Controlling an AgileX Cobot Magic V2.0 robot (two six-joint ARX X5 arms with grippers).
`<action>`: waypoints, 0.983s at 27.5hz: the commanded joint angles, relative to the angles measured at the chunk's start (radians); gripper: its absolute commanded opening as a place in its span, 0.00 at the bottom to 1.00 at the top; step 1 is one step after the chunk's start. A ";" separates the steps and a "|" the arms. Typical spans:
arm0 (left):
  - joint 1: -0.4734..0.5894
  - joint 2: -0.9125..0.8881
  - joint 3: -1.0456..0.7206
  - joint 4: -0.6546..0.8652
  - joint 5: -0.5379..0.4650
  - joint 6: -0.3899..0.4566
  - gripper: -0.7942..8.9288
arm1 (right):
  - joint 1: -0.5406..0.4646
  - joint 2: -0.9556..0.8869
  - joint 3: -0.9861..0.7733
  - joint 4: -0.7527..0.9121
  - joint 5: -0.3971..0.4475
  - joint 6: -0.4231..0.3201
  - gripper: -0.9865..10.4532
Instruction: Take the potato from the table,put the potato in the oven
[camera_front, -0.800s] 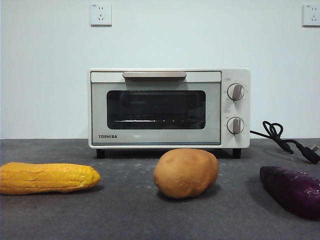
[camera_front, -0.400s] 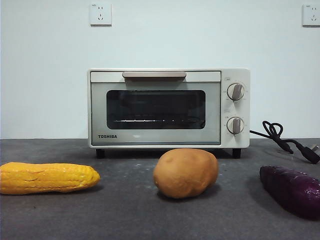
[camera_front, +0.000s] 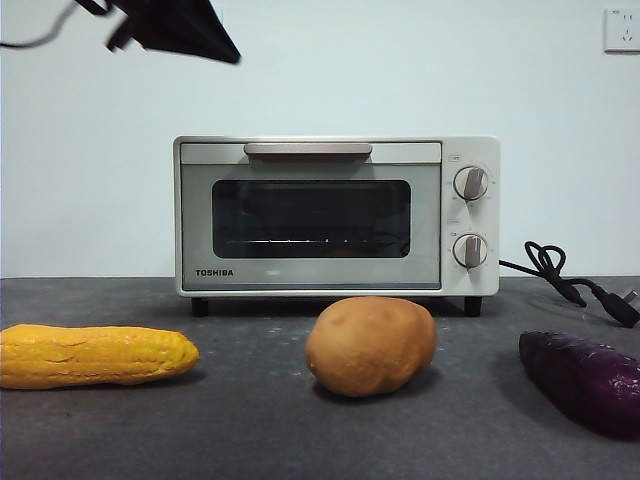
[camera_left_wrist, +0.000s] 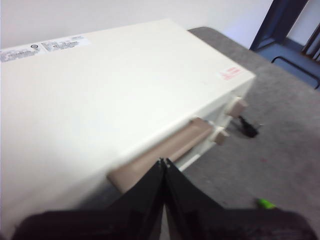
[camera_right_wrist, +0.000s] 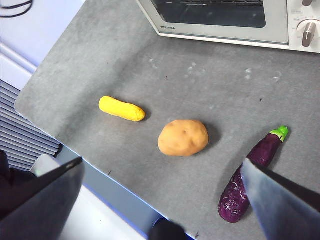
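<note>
The tan potato (camera_front: 371, 346) lies on the dark grey table (camera_front: 260, 430) in front of the cream oven (camera_front: 310, 215), whose door is closed. In the right wrist view the potato (camera_right_wrist: 183, 137) sits far below my right gripper (camera_right_wrist: 162, 162), which hangs high over the table's near edge, open and empty. My left gripper (camera_left_wrist: 164, 161) is shut with nothing in it, above the oven's top (camera_left_wrist: 100, 90) and close to its beige handle (camera_left_wrist: 165, 150). In the front view it shows as a black tip (camera_front: 215, 45) at the top left, above the oven.
A yellow corn cob (camera_front: 95, 355) lies left of the potato and a dark purple eggplant (camera_front: 580, 380) to its right. The oven's black power cord (camera_front: 560, 275) trails on the table at the right. A white wall stands behind the oven.
A black arm tip has come into the front view at the top left, above the oven. The potato, the corn, the eggplant and the oven have not moved.
</note>
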 joint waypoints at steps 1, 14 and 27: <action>-0.013 0.067 0.035 0.019 -0.026 0.034 0.07 | 0.002 0.000 0.000 0.005 -0.001 0.005 0.66; -0.058 0.214 0.054 0.110 -0.082 0.081 0.07 | 0.002 0.007 0.000 0.005 0.001 0.005 0.66; -0.064 0.252 0.054 0.118 -0.108 0.119 0.07 | 0.002 0.011 0.000 0.005 0.001 0.006 0.66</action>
